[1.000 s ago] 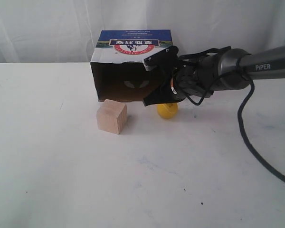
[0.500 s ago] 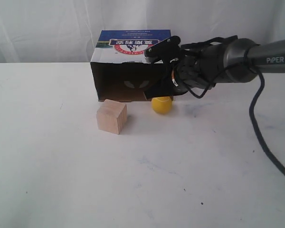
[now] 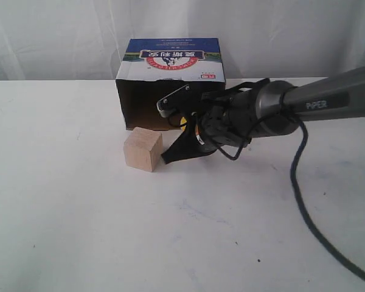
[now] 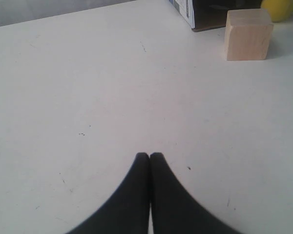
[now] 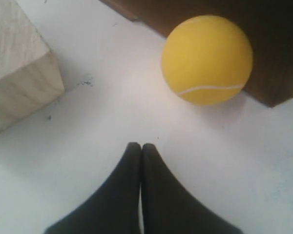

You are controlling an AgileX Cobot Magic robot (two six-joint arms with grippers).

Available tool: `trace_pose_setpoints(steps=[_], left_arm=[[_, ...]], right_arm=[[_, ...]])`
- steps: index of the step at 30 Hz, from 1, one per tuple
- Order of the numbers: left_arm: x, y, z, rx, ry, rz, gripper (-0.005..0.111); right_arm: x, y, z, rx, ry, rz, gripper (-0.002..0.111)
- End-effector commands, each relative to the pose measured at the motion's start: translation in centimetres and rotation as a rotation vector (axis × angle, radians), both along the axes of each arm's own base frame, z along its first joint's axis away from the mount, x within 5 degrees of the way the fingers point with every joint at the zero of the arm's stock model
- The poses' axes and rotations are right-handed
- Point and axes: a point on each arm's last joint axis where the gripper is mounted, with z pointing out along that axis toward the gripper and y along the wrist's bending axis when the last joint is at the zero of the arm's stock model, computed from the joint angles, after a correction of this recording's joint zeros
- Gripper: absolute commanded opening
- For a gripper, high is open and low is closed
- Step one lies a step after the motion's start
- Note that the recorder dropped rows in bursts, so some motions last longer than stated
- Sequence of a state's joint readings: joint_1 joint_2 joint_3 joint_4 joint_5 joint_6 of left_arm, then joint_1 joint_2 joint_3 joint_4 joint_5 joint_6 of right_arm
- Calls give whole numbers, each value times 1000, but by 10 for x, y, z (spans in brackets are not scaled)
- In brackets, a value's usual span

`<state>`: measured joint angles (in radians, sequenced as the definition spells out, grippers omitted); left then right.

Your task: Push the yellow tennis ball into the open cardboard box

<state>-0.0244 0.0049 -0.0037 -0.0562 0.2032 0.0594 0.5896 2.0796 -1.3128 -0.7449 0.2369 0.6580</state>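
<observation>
Exterior view: showed one open cardboard box [image 3: 170,67], long axis left to right, mouth facing near; one wooden cube [image 3: 143,150] just near-left of it; right gripper [image 3: 168,159] low before the mouth.
Left wrist view: showed left gripper [image 4: 149,156] pressed together, empty, well apart from the cube; one yellow tennis ball [image 4: 282,7] beyond.
Right wrist view: showed right gripper closed, empty, not touching the ball resting at the box's mouth edge.

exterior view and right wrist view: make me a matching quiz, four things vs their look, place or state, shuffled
Things:
1 yellow tennis ball
2 wooden cube
3 open cardboard box
4 right gripper

Descriptions:
a shut, holding nothing
b blue and white printed top
c pale, square-faced
d round, right at the box's opening

Pairs: 1-d, 2-c, 3-b, 4-a
</observation>
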Motion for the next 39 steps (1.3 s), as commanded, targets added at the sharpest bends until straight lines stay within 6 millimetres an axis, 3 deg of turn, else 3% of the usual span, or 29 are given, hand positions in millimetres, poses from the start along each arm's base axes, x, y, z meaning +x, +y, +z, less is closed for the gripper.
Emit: trace_pose_setpoints(steps=[1,4,6,9,11,20,32,39], left_arm=[[0,0,-1,-11,-2,5,0],[0,0,-1,-11,-2,5,0],[0,0,-1,-11,-2,5,0],[0,0,-1,-11,-2,5,0],[0,0,-1,-11,-2,5,0],[0,0,-1,-11,-2,5,0],[0,0,-1,-11,-2,5,0],[0,0,-1,-11,-2,5,0]], right_arm=[[40,-4,-18,0,-42,-2,0],[70,-5,4,-4,-132,-26,0],[81,-3,37,-8,-213,-40,0],[80,-2,77,21,-287,-55,0],[72,0,84,17,-284,-58,0],[26,-2,72,11,-174,-41,0],[-61,-47,83,177,-84,-82,0],[-122,-78,89,326,-39,-125,0]])
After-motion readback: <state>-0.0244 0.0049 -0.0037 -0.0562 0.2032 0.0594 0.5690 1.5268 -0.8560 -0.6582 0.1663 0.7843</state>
